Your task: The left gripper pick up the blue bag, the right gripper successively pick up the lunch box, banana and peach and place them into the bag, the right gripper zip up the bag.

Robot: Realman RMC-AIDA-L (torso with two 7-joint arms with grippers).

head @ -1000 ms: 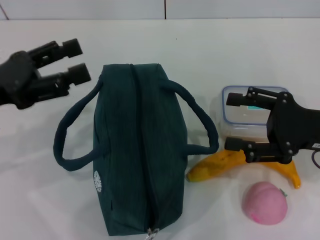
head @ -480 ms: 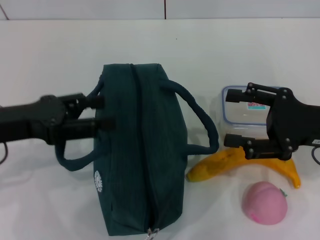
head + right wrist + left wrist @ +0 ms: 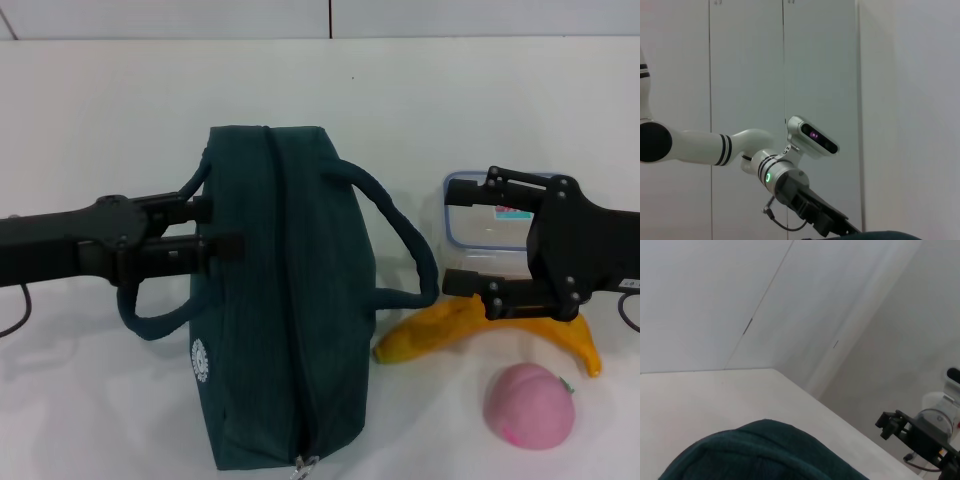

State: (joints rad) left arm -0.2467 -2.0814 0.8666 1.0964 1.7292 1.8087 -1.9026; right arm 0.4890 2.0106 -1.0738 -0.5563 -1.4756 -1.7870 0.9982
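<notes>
The blue bag lay zipped shut along the middle of the white bench, its length running toward the near edge, one handle looped out on each side. The left gripper reached across that side's handle, its fingers spread, tips against the bag's flank. Toward the bench's right edge sat the lunch box, with the banana just in front of it and the peach nearest the front. The right gripper hung over the box, fingers wide apart, partly hiding box and banana.
</notes>
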